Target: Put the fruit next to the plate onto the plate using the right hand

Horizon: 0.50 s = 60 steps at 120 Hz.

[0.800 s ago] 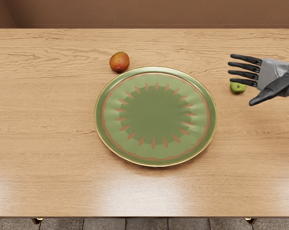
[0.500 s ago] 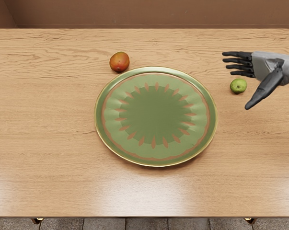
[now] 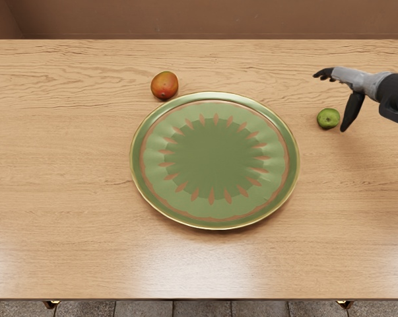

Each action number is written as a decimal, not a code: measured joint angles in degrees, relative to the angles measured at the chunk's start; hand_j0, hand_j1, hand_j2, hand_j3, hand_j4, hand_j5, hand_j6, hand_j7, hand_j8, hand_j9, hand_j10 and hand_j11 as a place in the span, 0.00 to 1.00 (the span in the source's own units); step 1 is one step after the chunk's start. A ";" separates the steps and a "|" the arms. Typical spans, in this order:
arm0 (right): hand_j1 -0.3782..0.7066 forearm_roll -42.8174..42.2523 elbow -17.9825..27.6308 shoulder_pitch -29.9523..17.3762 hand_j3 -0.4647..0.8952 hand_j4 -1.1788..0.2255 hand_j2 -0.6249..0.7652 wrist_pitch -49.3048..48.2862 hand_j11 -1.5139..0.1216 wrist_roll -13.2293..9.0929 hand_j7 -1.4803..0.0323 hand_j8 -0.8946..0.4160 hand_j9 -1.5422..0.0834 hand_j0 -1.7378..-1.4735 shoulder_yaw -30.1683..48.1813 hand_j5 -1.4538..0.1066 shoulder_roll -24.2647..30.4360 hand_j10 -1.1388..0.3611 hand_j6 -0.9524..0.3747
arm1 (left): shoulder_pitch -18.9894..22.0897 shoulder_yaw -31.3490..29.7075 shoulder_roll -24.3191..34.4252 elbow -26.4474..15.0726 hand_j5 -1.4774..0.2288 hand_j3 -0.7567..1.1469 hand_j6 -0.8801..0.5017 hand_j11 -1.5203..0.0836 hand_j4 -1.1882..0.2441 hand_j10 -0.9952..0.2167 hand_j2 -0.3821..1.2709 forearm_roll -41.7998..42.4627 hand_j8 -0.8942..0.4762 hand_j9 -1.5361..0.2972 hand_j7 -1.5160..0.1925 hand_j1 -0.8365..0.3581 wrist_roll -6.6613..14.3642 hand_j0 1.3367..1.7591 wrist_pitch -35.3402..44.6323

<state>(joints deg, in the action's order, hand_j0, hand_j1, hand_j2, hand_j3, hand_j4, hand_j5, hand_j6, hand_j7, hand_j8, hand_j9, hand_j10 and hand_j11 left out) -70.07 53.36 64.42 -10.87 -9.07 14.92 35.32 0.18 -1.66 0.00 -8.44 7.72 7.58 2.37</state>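
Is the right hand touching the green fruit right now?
Apart. The head view shows a thin strip of bare table between the green fruit and the downward-pointing thumb of the open right hand.

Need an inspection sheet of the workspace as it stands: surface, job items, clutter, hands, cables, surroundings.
Surface: wooden table, light glare near the front edge.
Job's things: green patterned plate mid-table, nothing on it; green fruit on the table right of the plate, apart from its rim; red-orange fruit on the table close to the plate's far-left rim.
Clutter: nothing seen.
Hands: right hand open beside the green fruit, thumb pointing down near it, holding nothing; left hand not in view.
Cables: nothing seen.
Surroundings: brown wall behind the table; tiled floor below the front edge.
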 joint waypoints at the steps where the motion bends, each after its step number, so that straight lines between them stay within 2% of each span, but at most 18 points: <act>1: 0.19 -0.09 -0.32 0.14 0.34 0.73 0.43 0.16 0.80 -0.01 0.85 0.56 0.83 0.30 -0.24 0.80 -0.39 0.65 0.60 | 0.00 0.00 0.00 0.00 0.86 0.40 0.63 0.95 0.83 0.82 0.23 0.00 0.65 0.84 0.88 0.99 0.00 0.76 0.00; 16: 0.27 -0.86 -4.61 3.10 0.34 0.68 0.42 2.43 0.75 -0.12 0.79 0.51 0.77 0.30 -6.81 0.75 -5.49 0.61 0.55 | -0.04 0.00 0.00 0.00 0.86 0.40 0.63 0.95 0.83 0.82 0.23 0.00 0.65 0.84 0.88 0.99 0.00 0.76 0.00; 32: 0.30 -1.05 -7.08 6.59 0.34 0.66 0.42 3.07 0.73 -0.15 0.76 0.49 0.75 0.30 -14.52 0.72 -8.49 0.59 0.53 | 0.00 0.00 0.00 0.00 0.86 0.40 0.63 0.95 0.83 0.82 0.23 0.01 0.65 0.84 0.88 0.99 0.00 0.76 0.00; 45: 0.32 -1.10 -10.21 7.71 0.34 0.64 0.41 3.41 0.71 -0.16 0.75 0.47 0.73 0.30 -17.94 0.71 -11.03 0.58 0.51 | 0.00 0.00 0.00 0.00 0.86 0.40 0.63 0.95 0.83 0.82 0.23 0.00 0.65 0.84 0.88 0.99 -0.01 0.76 0.00; 60: 0.36 -1.16 -11.62 7.79 0.34 0.62 0.41 3.61 0.68 -0.16 0.72 0.45 0.71 0.30 -19.86 0.68 -12.07 0.56 0.49 | 0.00 -0.01 0.00 0.00 0.86 0.40 0.63 0.95 0.83 0.82 0.23 -0.01 0.65 0.84 0.88 0.99 0.01 0.76 0.00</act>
<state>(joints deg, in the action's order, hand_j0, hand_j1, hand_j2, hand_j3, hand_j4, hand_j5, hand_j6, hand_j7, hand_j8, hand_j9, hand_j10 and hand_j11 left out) -71.23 41.74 72.22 -7.27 -9.23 -4.94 23.25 0.18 -1.66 0.00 -8.44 7.71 7.59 2.37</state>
